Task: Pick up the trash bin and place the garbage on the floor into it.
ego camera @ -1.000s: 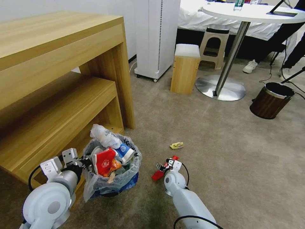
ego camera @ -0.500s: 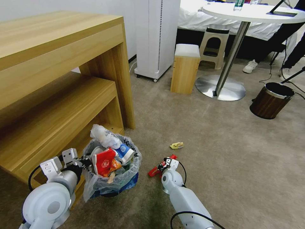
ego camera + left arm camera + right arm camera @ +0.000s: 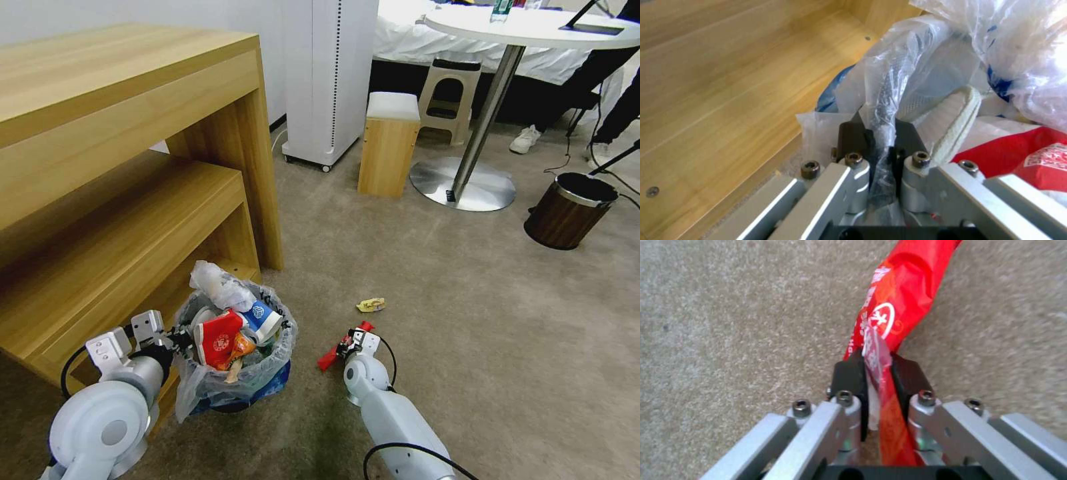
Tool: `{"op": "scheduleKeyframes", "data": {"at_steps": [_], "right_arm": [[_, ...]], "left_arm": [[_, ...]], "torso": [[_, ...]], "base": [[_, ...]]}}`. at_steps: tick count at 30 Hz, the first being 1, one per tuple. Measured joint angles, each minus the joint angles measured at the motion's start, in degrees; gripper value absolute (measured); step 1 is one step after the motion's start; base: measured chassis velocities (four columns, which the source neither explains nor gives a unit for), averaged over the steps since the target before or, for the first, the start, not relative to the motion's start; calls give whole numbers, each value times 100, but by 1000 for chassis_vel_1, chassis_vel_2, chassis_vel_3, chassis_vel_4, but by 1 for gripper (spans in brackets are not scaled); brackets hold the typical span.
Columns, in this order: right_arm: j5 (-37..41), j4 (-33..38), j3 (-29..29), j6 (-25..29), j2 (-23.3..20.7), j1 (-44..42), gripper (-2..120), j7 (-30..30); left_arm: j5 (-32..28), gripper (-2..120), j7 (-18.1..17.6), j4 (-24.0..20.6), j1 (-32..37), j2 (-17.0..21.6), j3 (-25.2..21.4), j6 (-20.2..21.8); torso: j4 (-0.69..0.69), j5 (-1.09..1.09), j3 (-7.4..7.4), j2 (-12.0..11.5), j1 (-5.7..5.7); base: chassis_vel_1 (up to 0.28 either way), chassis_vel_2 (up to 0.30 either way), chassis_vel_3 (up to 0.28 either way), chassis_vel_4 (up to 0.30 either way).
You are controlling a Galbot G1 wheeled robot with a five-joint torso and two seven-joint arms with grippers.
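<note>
**Both claws clamped: one on the bin liner, one on a red wrapper**

The right claw (image 3: 878, 368) pinches a long red plastic wrapper with white lettering (image 3: 898, 300) between its dark pads, above beige carpet (image 3: 729, 323). In the head view this right claw (image 3: 351, 343) sits just right of the small round dark trash bin lined with clear crinkled plastic (image 3: 237, 363), the wrapper (image 3: 329, 360) slanting toward the bin. The left claw (image 3: 880, 133) grips a twisted fold of the bin's clear liner at its rim, beside a white slipper (image 3: 958, 123). The bin is heaped with litter and stands against the light wooden shelf unit (image 3: 120, 220). A crumpled yellow wrapper (image 3: 371, 305) lies on the carpet beyond the right claw
</note>
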Motion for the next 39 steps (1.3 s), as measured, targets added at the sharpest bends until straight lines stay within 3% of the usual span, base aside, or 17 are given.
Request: {"op": "scheduleKeyframes", "data": {"at_steps": [8,11,20,26,32,35,37,39], "right_arm": [[-37,367,-86,41,-223,-167,5,-42],[-17,1003,-191,129,-588,-390,0,-114],[78,3126,-297,311,-1769,-992,0,-553],[249,3832,-281,399,-2170,-1033,0,-882],[677,4267,-446,670,-2665,-829,0,-1852],[1077,4335,-684,682,-2973,-591,0,-2920],[1146,4326,-750,683,-3021,-530,0,-3154],[1404,4138,-1087,688,-3173,-148,0,-4211]], "left_arm": [[2,2,8,13,-15,-8,34,0],[2,2,8,12,-23,1,48,-1],[-4,2,12,70,-40,34,159,-2],[15,2,14,121,-29,59,190,-2],[4,2,26,113,8,91,238,-1],[-45,2,77,19,33,113,365,-1],[-53,2,90,-9,38,115,391,0],[-84,2,142,-195,62,114,546,2]], "torso": [[0,1,0,0,0],[0,1,0,0,0],[-1,1,0,0,0],[-1,1,0,0,0],[0,1,0,0,0],[0,0,0,0,0],[0,0,0,0,0],[0,1,0,0,0]], "base": [[0,0,0,0],[0,0,0,0],[0,0,0,0],[0,0,0,0],[0,0,0,0],[0,0,0,0],[0,0,0,0],[0,0,0,0]]}}
